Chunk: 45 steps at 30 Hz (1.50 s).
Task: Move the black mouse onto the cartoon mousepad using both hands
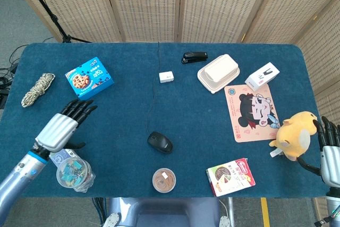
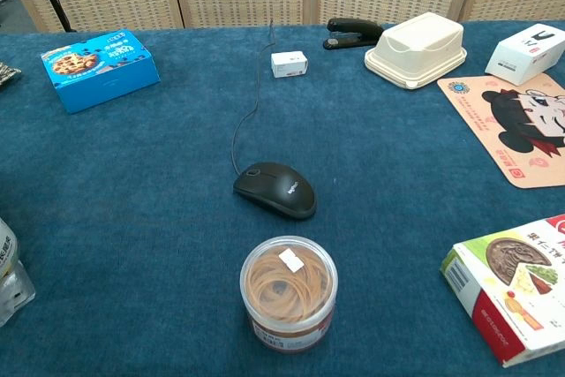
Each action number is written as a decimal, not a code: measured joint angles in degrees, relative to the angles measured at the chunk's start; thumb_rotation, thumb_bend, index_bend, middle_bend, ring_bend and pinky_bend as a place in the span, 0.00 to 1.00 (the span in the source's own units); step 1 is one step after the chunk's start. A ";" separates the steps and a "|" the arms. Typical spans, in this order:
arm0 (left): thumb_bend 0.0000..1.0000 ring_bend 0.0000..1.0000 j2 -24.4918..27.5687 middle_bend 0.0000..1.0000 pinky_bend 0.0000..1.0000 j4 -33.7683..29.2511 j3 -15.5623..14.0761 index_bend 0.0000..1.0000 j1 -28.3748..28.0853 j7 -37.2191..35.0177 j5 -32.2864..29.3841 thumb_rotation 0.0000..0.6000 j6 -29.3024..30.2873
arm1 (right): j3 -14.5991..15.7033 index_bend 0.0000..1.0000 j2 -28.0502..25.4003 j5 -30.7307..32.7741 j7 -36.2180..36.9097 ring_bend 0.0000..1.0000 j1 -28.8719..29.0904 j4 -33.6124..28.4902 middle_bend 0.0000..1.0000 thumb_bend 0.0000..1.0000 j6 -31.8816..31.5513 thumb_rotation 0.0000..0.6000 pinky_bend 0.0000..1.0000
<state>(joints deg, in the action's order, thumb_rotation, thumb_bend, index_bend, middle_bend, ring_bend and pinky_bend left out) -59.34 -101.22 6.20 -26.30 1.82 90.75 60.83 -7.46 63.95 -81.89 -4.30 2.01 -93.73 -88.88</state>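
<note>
The black mouse (image 1: 160, 142) (image 2: 275, 189) lies near the middle front of the blue table, its cord running back toward a small white box (image 1: 166, 77). At the right sits the cartoon mousepad (image 1: 251, 111) (image 2: 517, 125), lying flat and bare. My left hand (image 1: 65, 126) hovers over the table's left side with fingers spread and empty, well left of the mouse. A fingertip of it shows at the top left of the chest view. My right hand (image 1: 329, 150) stays at the table's right edge, fingers apart, beside a yellow plush toy (image 1: 293, 135).
A jar of rubber bands (image 1: 164, 180) stands just in front of the mouse. A snack box (image 1: 231, 176) lies front right. A blue cookie box (image 1: 89, 78), a clip jar (image 1: 74, 173), a rope coil (image 1: 37, 89), a stapler (image 1: 194, 57), a cream lunch box (image 1: 218, 72) and a white carton (image 1: 262, 75) are spread around.
</note>
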 measured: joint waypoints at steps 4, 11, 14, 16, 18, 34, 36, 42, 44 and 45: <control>0.00 0.00 -3.41 0.00 0.00 0.06 1.13 0.00 -5.59 4.10 -1.69 1.00 -7.13 | -0.68 0.00 0.07 2.50 0.64 0.00 0.51 0.88 0.00 0.00 1.87 1.00 0.00; 0.00 0.00 -13.87 0.00 0.00 3.40 2.75 0.00 -13.21 13.64 -7.50 1.00 -15.07 | -2.10 0.00 -0.79 6.37 2.55 0.00 0.94 1.20 0.00 0.00 4.13 1.00 0.00; 0.00 0.00 -18.58 0.00 0.00 5.98 2.98 0.00 -15.96 17.00 -10.65 1.00 -17.54 | -2.52 0.00 -1.21 7.45 2.79 0.00 0.82 0.99 0.00 0.00 4.23 1.00 0.00; 0.00 0.00 -21.48 0.00 0.00 8.08 2.97 0.00 -17.56 19.23 -12.75 1.00 -18.77 | -2.77 0.00 -1.46 7.99 2.97 0.00 0.73 0.84 0.00 0.00 4.26 1.00 0.00; 0.00 0.00 -24.03 0.00 0.00 10.18 2.93 0.00 -18.96 21.04 -14.85 1.00 -19.71 | -2.97 0.00 -1.63 8.36 3.15 0.00 0.71 0.82 0.00 0.00 4.34 1.00 0.00; 0.00 0.00 -36.37 0.00 0.06 19.19 3.12 0.00 -28.95 31.24 -29.91 1.00 -23.72 | -4.02 0.00 -2.71 11.69 6.60 0.00 1.14 1.30 0.00 0.00 7.39 1.00 0.00; 0.02 0.00 -37.69 0.00 0.12 19.99 2.96 0.00 -30.07 32.17 -31.70 1.00 -23.74 | -4.09 0.00 -2.76 11.80 6.82 0.00 1.14 1.42 0.00 0.00 7.44 1.00 0.00; 0.21 0.13 -40.56 0.10 0.31 22.20 2.01 0.12 -32.40 35.43 -35.27 1.00 -22.44 | -4.16 0.00 -3.00 11.85 7.87 0.00 1.11 1.60 0.00 0.00 7.66 1.00 0.00; 0.25 0.23 -41.40 0.21 0.37 22.66 1.58 0.24 -32.97 36.37 -36.35 1.00 -21.88 | -4.16 0.00 -3.11 11.79 8.14 0.00 1.06 1.62 0.00 0.00 7.63 1.00 0.00; 0.27 0.28 -41.93 0.27 0.40 22.92 1.32 0.30 -33.31 36.77 -36.98 1.00 -21.41 | -4.16 0.00 -3.15 11.75 8.29 0.00 1.03 1.63 0.00 0.00 7.62 1.00 0.00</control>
<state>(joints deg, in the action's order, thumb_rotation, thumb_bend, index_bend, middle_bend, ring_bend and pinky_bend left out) -101.27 -78.31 7.52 -59.61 38.59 53.76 39.41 -11.62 60.79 -70.14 3.99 3.04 -92.11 -81.27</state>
